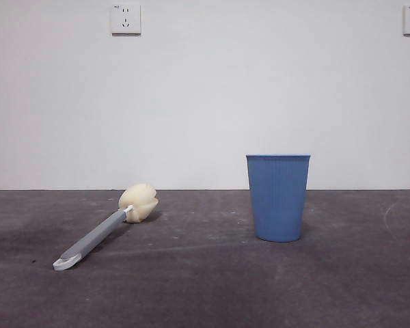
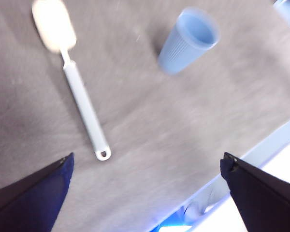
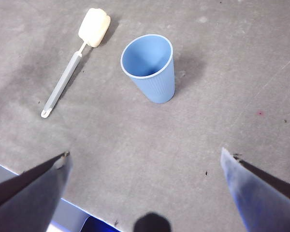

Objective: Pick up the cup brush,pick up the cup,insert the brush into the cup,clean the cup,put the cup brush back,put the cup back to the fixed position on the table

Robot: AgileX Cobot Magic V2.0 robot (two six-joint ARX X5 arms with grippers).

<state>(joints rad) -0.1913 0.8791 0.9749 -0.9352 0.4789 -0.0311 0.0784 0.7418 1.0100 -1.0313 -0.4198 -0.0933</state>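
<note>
The long grey-handled cup brush (image 1: 102, 232) with its soft cream-yellow sponge head lies flat on the dark grey scuffed table (image 1: 205, 287). The blue ribbed plastic cup (image 1: 278, 197) stands upright, well apart from the brush. The left gripper (image 2: 145, 193) hangs above the table with its black jaws spread wide, holding nothing. The right gripper (image 3: 145, 193) hangs above too, jaws wide, touching nothing.

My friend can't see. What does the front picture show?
A blue cup stands upright on a dark grey table. Left of it, apart, lies a cup brush, its cream sponge head toward the white wall. No gripper shows.
</note>
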